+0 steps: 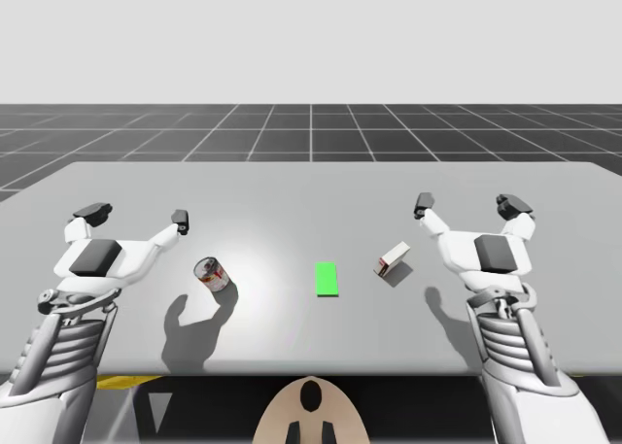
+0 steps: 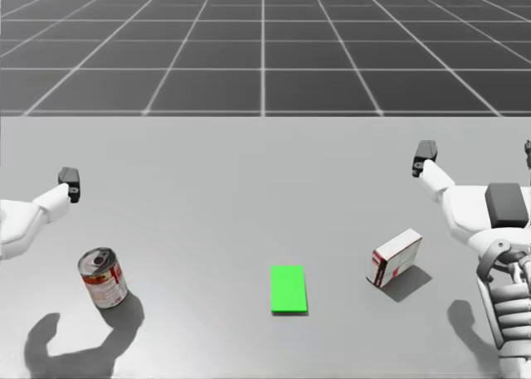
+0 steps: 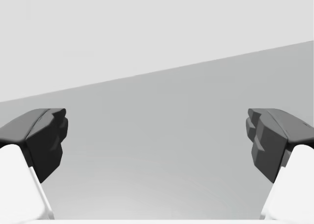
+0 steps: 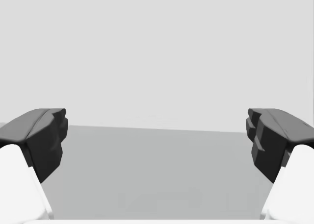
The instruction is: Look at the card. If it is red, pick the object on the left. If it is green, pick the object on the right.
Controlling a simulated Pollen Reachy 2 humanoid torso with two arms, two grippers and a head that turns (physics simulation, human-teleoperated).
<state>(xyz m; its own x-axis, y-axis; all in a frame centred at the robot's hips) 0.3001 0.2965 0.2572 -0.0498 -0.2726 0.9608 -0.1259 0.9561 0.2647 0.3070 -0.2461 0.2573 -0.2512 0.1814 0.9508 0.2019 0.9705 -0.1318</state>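
Green card (image 2: pixel 288 289) flat at the near middle of the table (image 2: pixel 249 188); both grippers released.
White-and-red box (image 2: pixel 395 259) lies just to the right of the card and apart from it, turned at an angle to the table edge. Red-labelled can (image 2: pixel 103 278) stands well to the card's left, leaning slightly. Right gripper (image 1: pixel 468 205) hangs above the table near the box, further right, with its fingers (image 4: pixel 274 140) spread fully; it holds and touches nothing. Left gripper (image 1: pixel 136 215) hangs near the can, equally wide open, with bare table between its fingers (image 3: pixel 46 140).
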